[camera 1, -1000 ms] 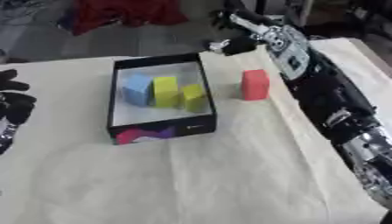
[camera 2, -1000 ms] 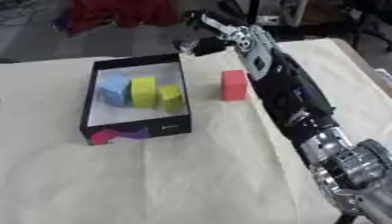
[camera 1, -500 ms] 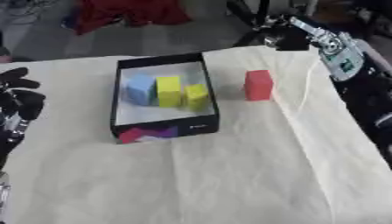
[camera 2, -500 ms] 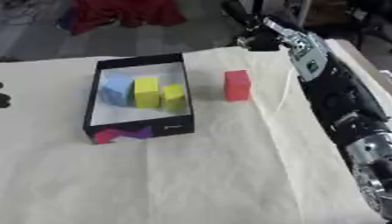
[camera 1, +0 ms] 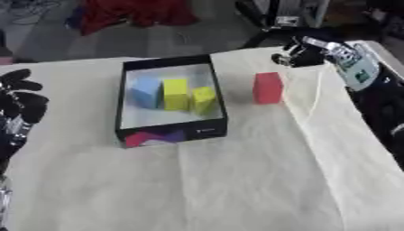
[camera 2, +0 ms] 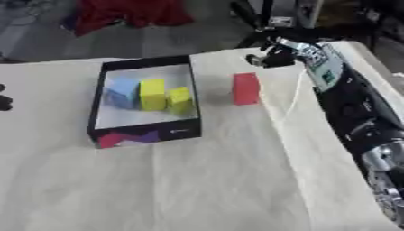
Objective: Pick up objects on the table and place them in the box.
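- The right hand [camera 1: 298,53] hangs at the far right of the surface [camera 1: 236,180], its fingers wide open and holding nothing that can be made out.
- Just near and left of that hand the red block [camera 1: 268,88] stands upright on the cloth, apart from the fingers and well clear of the box.
- Left of the block sits the black box [camera 1: 170,131]; inside it lie a blue block [camera 1: 146,91] and two yellow blocks [camera 1: 174,94], side by side.
- The left hand [camera 1: 17,101] rests idle at the left edge, fingers up and relaxed.
- Judged from this layout, the step in hand is the reach for the last loose piece: the right hand would need to come down over the red block, close round it, then carry it left over the box wall.
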Controlling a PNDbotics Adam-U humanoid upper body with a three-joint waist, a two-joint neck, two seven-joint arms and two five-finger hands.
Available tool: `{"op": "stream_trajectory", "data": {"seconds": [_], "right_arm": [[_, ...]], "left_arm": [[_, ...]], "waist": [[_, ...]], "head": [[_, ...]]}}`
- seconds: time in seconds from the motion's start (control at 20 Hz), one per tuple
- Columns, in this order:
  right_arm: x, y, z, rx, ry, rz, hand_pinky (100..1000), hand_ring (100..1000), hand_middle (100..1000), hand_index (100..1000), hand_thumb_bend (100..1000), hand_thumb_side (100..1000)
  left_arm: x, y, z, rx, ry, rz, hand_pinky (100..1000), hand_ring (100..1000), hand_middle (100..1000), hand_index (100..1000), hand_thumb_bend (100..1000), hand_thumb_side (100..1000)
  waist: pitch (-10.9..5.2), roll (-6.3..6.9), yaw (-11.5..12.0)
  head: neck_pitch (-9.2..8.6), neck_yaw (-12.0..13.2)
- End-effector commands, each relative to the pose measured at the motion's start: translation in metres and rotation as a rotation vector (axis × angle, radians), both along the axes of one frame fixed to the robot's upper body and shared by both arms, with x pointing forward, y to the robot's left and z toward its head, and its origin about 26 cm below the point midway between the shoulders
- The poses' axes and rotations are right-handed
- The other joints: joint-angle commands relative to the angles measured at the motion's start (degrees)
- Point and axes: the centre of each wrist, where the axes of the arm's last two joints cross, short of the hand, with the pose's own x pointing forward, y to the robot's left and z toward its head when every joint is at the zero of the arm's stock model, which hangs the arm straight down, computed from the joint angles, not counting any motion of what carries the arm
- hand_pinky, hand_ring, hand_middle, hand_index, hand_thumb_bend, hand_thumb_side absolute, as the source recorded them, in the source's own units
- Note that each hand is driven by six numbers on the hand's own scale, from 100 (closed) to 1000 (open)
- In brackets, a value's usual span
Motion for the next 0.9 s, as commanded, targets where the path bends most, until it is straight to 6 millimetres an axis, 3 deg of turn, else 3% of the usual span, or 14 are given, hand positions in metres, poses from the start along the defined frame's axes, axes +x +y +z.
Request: {"op": "stream_trajectory", "data": {"seconds": [0.05, 0.55, 0.9], "right_arm": [[0.001, -0.01, 0.014, -0.036, 0.012, 0.008, 899, 874, 862, 985, 318, 599], [0.001, 0.002, 0.005, -0.114, 0.126, 0.124, 908, 887, 864, 986, 327, 582], [0.001, 0.013, 0.001, -0.18, 0.191, 0.199, 909, 889, 866, 983, 297, 511]], "left_arm": [[0.0, 0.004, 0.008, 0.023, -0.025, 0.003, 602, 566, 598, 805, 869, 651], [0.0, 0.004, 0.008, 0.022, -0.025, 0.0, 602, 567, 599, 805, 871, 652], [0.0, 0.004, 0.008, 0.022, -0.025, -0.004, 602, 567, 600, 806, 873, 653]], "waist": [[-0.53, -0.58, 0.1], [-0.45, -0.44, 0.2], [-0.51, -0.28, 0.2]], "head": [[-0.1, 0.2], [-0.1, 0.0], [-0.1, -0.4]]}}
